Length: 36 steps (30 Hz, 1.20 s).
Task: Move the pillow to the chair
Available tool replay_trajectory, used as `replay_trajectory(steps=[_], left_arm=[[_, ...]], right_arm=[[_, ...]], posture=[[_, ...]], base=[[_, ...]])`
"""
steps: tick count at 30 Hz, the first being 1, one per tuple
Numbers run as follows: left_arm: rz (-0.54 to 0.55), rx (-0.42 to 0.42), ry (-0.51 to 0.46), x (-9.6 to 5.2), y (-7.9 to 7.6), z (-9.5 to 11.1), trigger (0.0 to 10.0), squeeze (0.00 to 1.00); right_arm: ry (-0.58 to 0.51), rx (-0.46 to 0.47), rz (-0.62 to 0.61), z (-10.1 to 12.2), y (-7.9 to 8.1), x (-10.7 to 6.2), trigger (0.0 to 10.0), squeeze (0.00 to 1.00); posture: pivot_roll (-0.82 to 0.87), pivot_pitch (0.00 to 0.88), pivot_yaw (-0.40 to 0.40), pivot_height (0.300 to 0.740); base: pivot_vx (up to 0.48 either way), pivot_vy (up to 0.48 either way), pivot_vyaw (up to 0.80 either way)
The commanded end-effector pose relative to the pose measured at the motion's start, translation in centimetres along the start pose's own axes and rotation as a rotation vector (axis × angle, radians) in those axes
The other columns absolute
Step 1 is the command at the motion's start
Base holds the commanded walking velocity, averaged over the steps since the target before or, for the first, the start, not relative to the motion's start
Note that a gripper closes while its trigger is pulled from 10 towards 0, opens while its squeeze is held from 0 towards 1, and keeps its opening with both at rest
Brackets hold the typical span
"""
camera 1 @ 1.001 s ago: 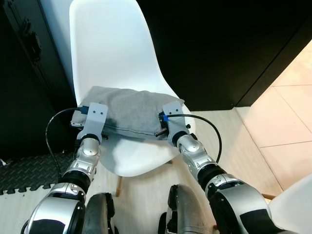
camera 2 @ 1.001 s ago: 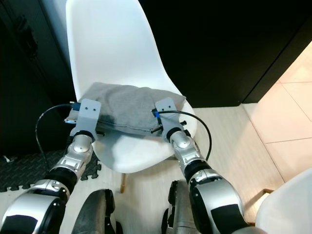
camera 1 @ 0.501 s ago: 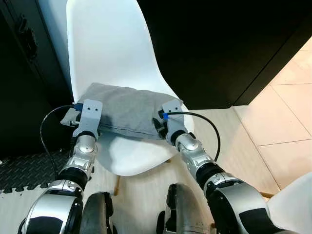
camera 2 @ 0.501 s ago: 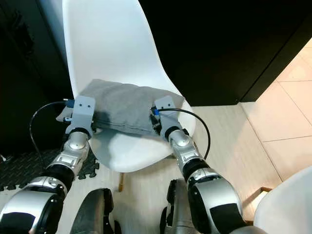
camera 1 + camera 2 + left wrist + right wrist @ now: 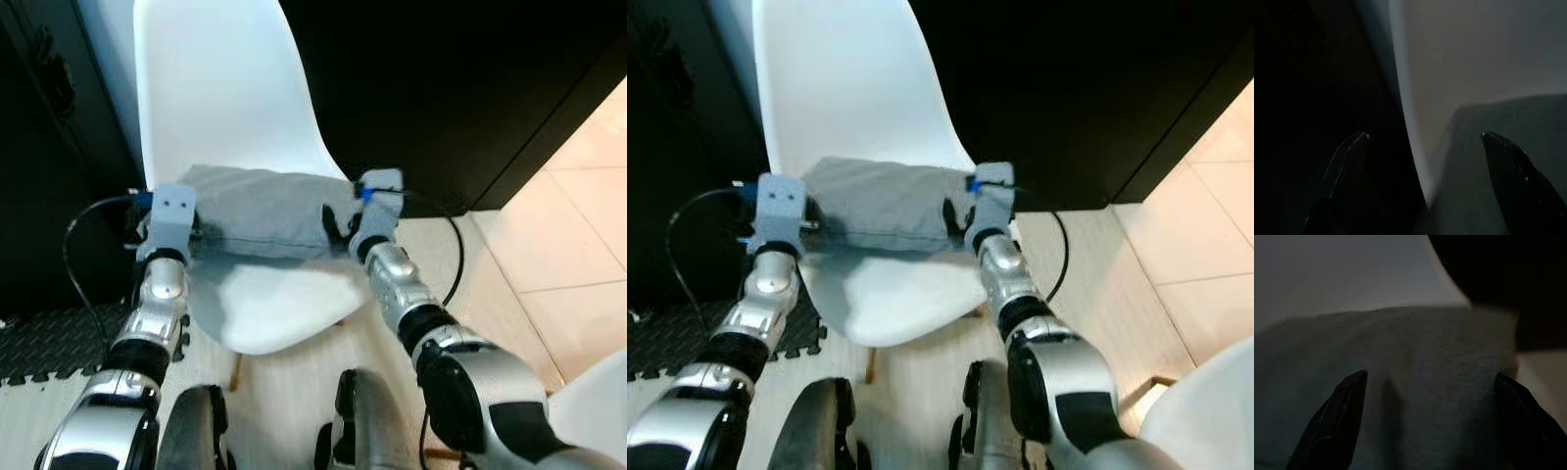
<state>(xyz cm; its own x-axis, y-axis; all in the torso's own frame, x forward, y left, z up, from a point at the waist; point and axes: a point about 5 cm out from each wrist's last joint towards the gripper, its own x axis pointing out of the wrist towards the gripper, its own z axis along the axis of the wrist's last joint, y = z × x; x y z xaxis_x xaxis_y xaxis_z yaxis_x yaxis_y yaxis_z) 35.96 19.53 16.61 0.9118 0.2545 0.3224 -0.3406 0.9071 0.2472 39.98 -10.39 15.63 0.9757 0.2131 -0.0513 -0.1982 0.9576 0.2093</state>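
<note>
- Left gripper [image 5: 1422, 147] has its two black fingers [image 5: 1344, 161] spread wide apart, holding nothing; in its wrist view one finger sits over the dark area beside the chair edge and the other over the grey pillow's end.
- Right gripper [image 5: 1432, 387] likewise has its two fingers [image 5: 1344, 406] spread apart, clamped on nothing, with the pillow's fabric between and beyond them.
- One grey pillow [image 5: 260, 211] lies across the seat of one white chair [image 5: 225, 88], up against the base of the chair's back, its two ends reaching toward the seat's side edges.
- Two silver arms reach forward from the robot's body, one at each end of the pillow: the left arm [image 5: 162, 294] by its left end, the right arm [image 5: 392, 289] by its right end.
- Each wrist carries one black cable [image 5: 78, 264] looping out to the side.
- Behind the chair stands dark furniture [image 5: 451, 88]; pale floor tiles [image 5: 578, 225] show to the robot's right, and one black foam mat [image 5: 49, 357] lies on the left.
</note>
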Motion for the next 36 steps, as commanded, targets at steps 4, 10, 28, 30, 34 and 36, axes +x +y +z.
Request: replay_trajectory(steps=[4, 10, 28, 30, 34, 36], left_arm=[[-0.043, 0.064, 0.089, -1.5, -0.1, -2.2, 10.0, 0.0], [0.02, 0.026, 0.104, -0.9, 1.1, -1.6, 10.0, 0.0], [0.03, -0.001, 0.153, -0.3, 2.6, -1.8, 10.0, 0.0], [0.016, -0.145, 0.173, -0.4, 2.5, -1.6, 10.0, 0.0], [-0.01, -0.202, 0.148, -0.8, 2.4, -1.0, 10.0, 0.0], [-0.056, -0.221, 0.181, -1.8, 1.6, -1.4, 10.0, 0.0]], right_arm=[[0.083, -0.403, 0.172, -2.5, 1.9, -0.6, 10.0, 0.0], [0.047, -0.309, 0.067, -2.1, 1.1, -0.6, 10.0, 0.0], [-0.097, -0.573, -0.031, -0.4, 0.9, -0.5, 10.0, 0.0], [-0.032, -0.036, -0.134, -0.8, -1.3, -0.7, 10.0, 0.0], [-0.068, -0.04, -0.131, -0.6, -2.1, -1.0, 10.0, 0.0], [-0.072, -0.101, -0.128, -1.4, -2.6, -1.7, 10.0, 0.0]], posture=[[0.09, 0.219, -0.115, 0.592], [0.1, 0.218, -0.118, 0.592], [0.1, 0.201, -0.112, 0.592], [0.1, 0.192, -0.108, 0.592], [0.09, 0.175, -0.095, 0.592], [0.08, 0.151, -0.075, 0.592]], base=[[0.0, 0.0, 0.0], [0.0, 0.0, 0.0], [0.0, 0.0, 0.0], [0.0, 0.0, 0.0], [0.0, 0.0, 0.0], [0.0, 0.0, 0.0]])
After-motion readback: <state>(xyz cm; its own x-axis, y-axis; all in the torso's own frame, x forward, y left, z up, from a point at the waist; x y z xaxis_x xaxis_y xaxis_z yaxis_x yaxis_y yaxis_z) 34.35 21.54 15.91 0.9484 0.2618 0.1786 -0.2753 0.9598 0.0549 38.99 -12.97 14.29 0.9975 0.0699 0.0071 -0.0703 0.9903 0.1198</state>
